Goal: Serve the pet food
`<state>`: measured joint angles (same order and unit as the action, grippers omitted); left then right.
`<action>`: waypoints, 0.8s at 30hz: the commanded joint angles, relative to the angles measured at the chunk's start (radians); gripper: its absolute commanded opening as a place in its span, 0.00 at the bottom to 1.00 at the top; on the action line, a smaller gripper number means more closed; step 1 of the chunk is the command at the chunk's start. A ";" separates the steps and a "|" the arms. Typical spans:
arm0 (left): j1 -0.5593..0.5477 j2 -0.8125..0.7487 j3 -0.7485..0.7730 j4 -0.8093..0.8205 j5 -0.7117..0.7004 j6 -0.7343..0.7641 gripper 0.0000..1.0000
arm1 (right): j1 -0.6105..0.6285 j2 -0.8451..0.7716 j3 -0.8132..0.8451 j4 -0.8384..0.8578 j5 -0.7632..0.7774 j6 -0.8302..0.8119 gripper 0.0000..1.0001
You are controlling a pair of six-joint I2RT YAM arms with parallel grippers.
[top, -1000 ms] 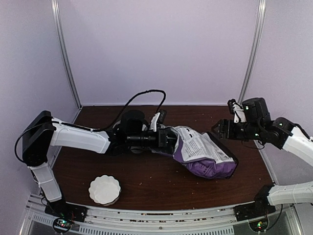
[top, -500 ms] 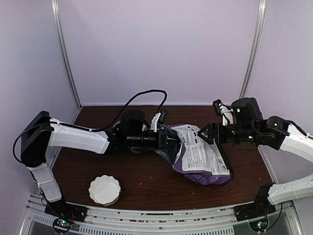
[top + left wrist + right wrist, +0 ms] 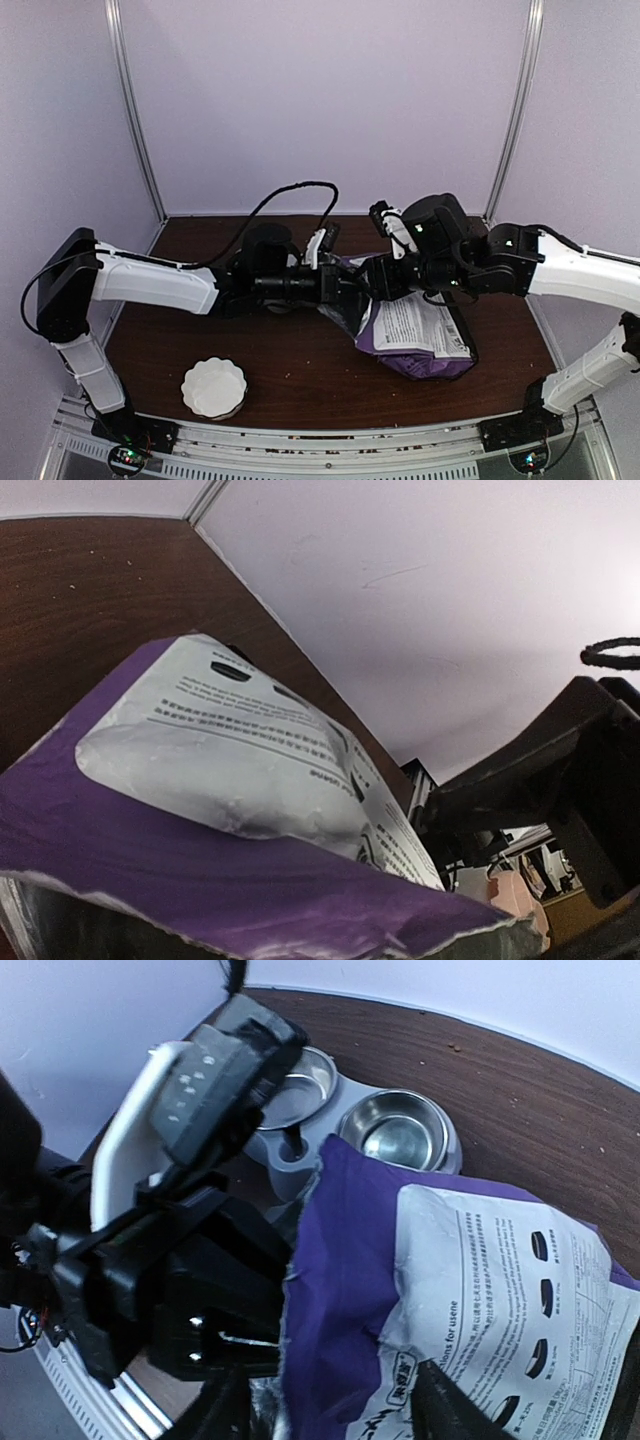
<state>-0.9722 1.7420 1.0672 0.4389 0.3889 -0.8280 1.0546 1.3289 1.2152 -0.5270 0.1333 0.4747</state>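
A purple-and-white printed bag (image 3: pixel 420 325) lies on the brown table with its torn top raised toward the left. My left gripper (image 3: pixel 345 292) is shut on that torn edge; in the left wrist view the bag (image 3: pixel 250 770) fills the lower left of the frame and hides the fingers. My right gripper (image 3: pixel 378 283) hovers over the same edge. In the right wrist view the bag (image 3: pixel 480 1290) runs between the two dark fingers of the right gripper (image 3: pixel 335 1415), which stand apart, one on each side. The pet food is hidden; no kibble shows.
A grey feeder (image 3: pixel 300 1165) with two empty steel bowls (image 3: pixel 400 1130) sits beyond the bag's top, behind the left wrist. A white scalloped bowl (image 3: pixel 213 387) stands near the front left edge. Small crumbs dot the table.
My right arm has swung left from the table's right side to the bag's top, and its jaws have narrowed. The bag's top has shifted slightly in the left gripper.
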 commanded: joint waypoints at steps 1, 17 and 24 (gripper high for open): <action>0.004 -0.069 -0.004 0.097 0.008 0.032 0.00 | 0.013 0.043 0.059 -0.088 0.154 -0.001 0.41; 0.023 -0.170 -0.135 0.166 -0.004 -0.020 0.00 | -0.039 -0.105 0.045 -0.177 0.386 0.041 0.00; 0.046 -0.186 -0.172 0.299 0.053 -0.138 0.00 | -0.044 -0.155 -0.019 -0.128 0.369 0.050 0.00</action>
<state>-0.9455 1.5909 0.9199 0.5938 0.4007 -0.8913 1.0233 1.2217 1.2327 -0.6846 0.4534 0.5068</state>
